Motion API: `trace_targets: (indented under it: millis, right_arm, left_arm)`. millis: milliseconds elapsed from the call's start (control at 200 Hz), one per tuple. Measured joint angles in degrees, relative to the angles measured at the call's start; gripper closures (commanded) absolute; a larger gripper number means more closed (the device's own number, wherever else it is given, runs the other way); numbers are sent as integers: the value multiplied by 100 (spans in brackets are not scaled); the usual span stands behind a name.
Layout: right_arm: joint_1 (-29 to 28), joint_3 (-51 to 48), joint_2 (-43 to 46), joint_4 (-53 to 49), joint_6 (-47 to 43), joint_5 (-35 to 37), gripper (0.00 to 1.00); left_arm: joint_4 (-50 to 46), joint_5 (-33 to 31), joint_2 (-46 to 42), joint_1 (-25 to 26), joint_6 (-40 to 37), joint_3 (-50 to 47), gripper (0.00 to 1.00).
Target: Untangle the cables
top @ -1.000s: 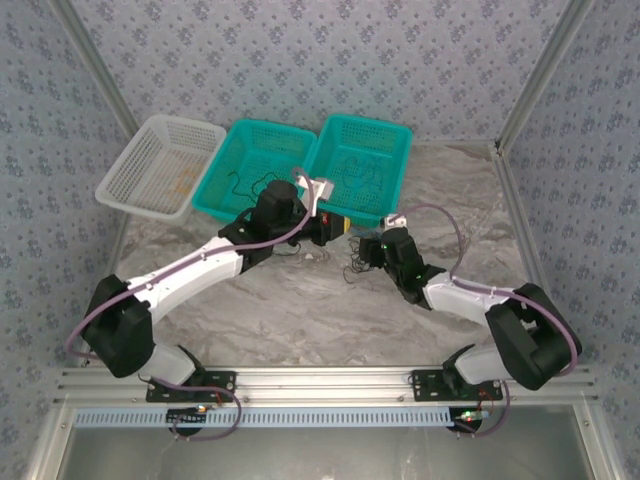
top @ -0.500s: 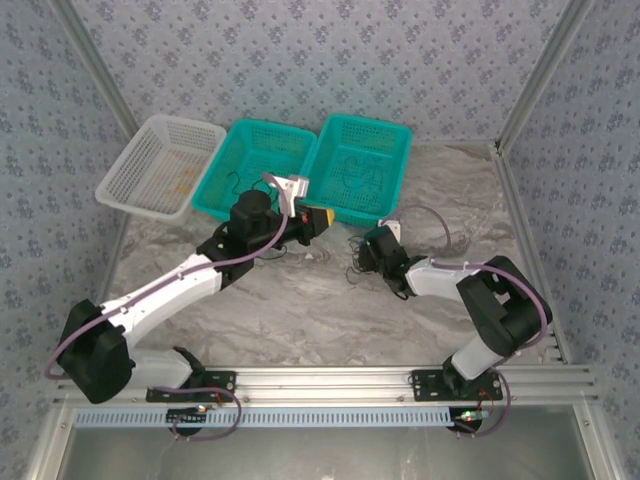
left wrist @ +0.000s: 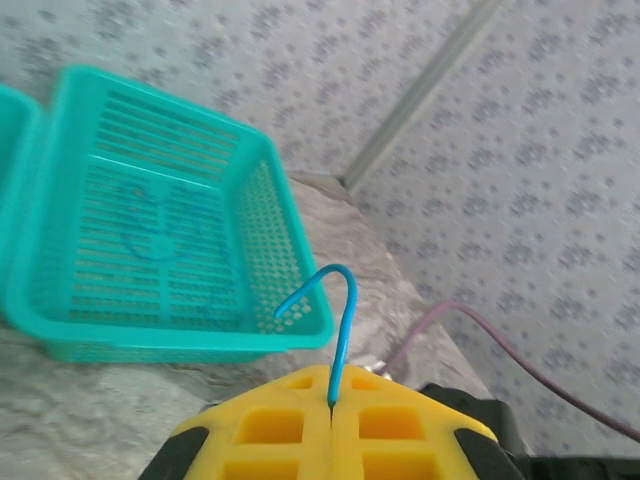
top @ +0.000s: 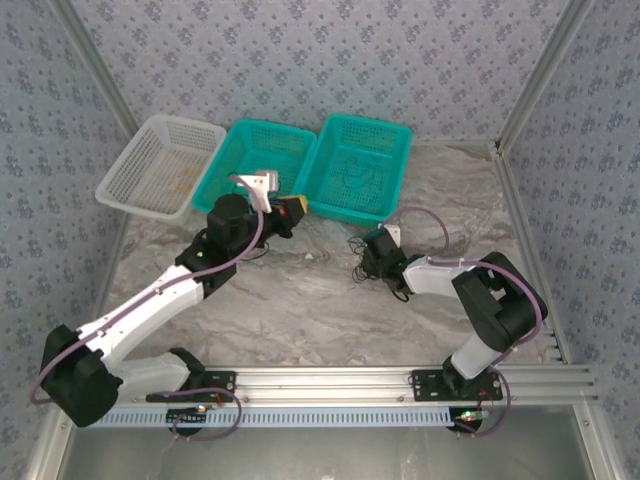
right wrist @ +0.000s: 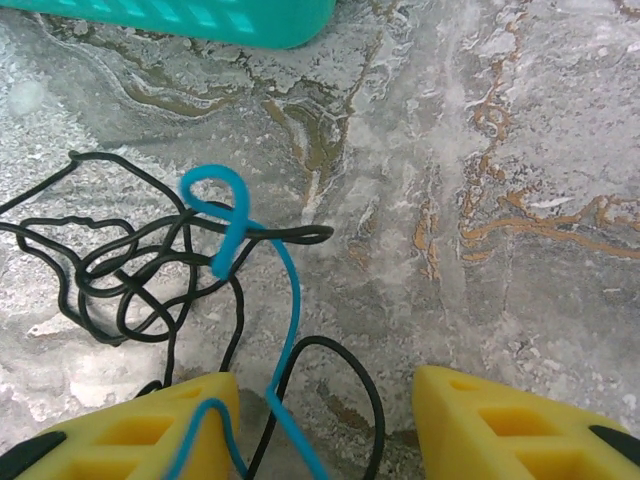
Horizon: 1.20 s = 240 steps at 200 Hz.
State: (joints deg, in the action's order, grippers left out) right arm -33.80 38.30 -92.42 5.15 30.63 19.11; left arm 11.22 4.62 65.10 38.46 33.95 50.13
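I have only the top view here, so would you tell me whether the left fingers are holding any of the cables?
Observer: Yes. In the left wrist view the left fingers are shut on a blue cable, which arcs up from between them.
Operator: Thank you. Are the right fingers gripping anything?
Observer: No. The right wrist view shows the right fingers open over the table, with strands lying between them.
Operator: Is the blue free of the black there?
Observer: Not yet. A blue loop lies across the black tangle just ahead of those fingers.
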Motion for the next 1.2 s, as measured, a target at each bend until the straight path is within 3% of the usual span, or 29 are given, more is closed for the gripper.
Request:
trace_targets:
  millis: [395, 545, 720, 924, 1199]
  right_arm:
    - [50, -190, 267, -286, 2, 87, 46]
    - [136, -306, 393, -339, 26, 109, 46]
    - [210, -350, 487, -411, 66, 101, 42]
    - [238, -715, 1102, 101, -490, -765, 24]
    - [122, -273, 1093, 837, -1534, -1696, 22]
  left_arm:
    - [-927, -1517, -866, -564, 181, -92, 100]
    - [-1019, -1740, -1145, -715, 236, -90, 100]
    - [-1147, -1661, -1071, -730, 278, -90, 100]
    - [-1156, -1003, -706, -734, 302, 20, 100]
    - [-1106, -177, -210, -734, 487, 177, 100]
